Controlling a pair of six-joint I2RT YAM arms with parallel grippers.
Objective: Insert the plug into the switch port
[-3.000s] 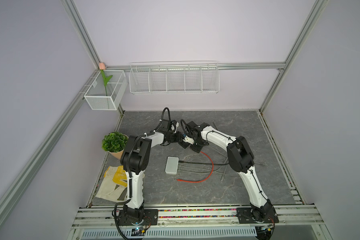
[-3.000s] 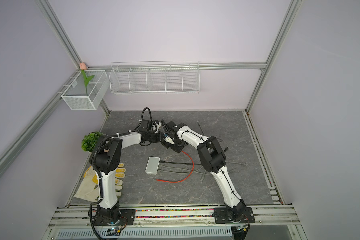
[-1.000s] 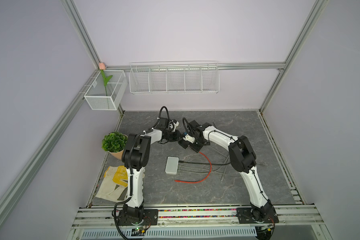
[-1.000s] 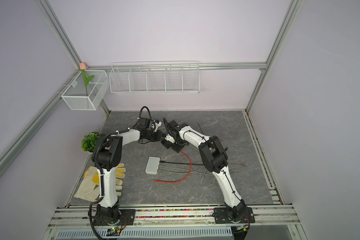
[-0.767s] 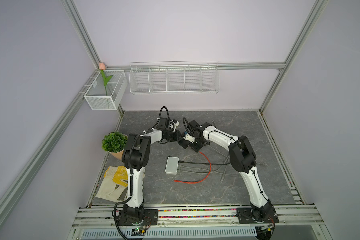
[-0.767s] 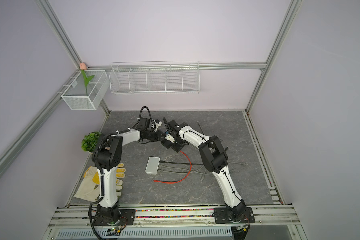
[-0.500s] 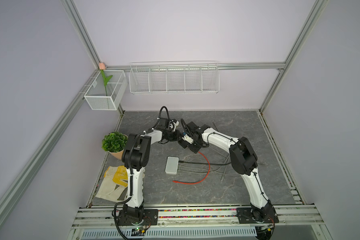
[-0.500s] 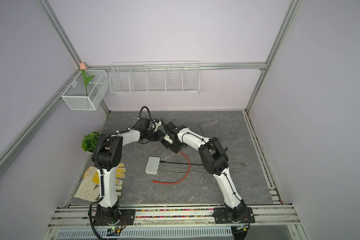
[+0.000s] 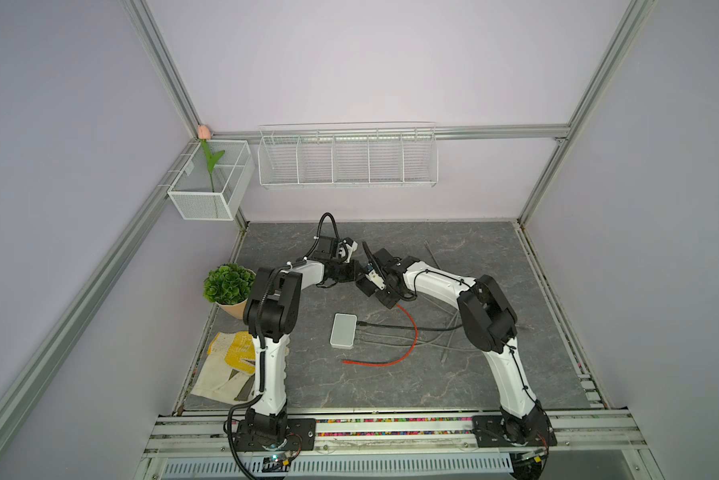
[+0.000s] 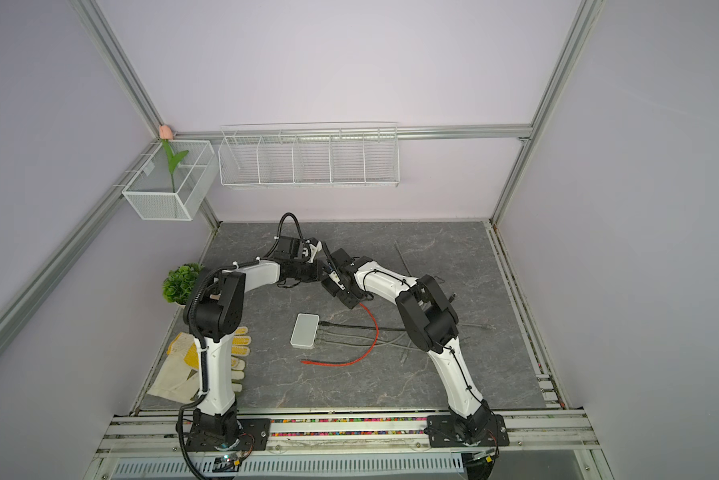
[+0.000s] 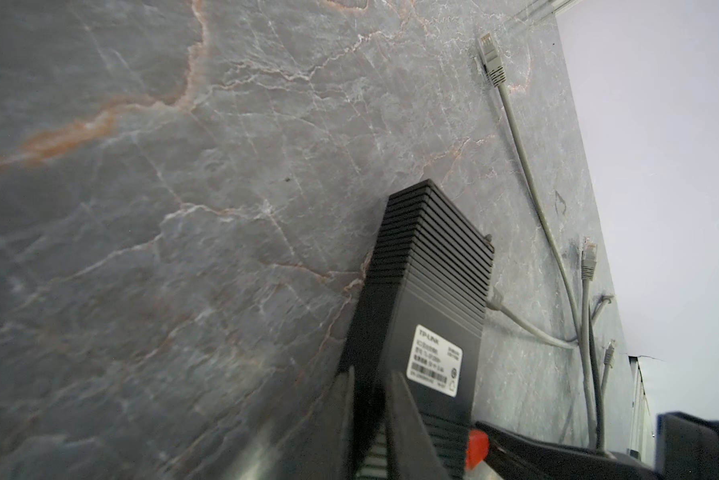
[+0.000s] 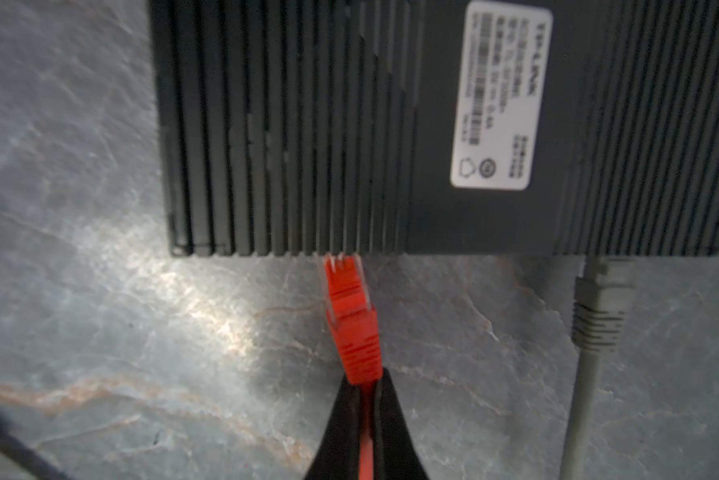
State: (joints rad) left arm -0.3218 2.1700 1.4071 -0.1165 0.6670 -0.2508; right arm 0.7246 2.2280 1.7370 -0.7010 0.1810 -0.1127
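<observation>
The right fingers (image 12: 343, 424) clamp the red plug (image 12: 351, 316) by its tail, its tip touching the black switch (image 12: 308, 124) near a grey cable (image 12: 590, 332). The left fingers (image 11: 403, 415) grip the switch's end.

Port out of sight behind switch (image 12: 349, 124)

Red plastic network plug (image 12: 351, 316) meets black ribbed switch box (image 12: 308, 124)
The plug, on a red cable (image 12: 365, 453), points at the box's port edge with its red tip touching it; whether it is seated cannot be told. The box shows its white-labelled face.
</observation>
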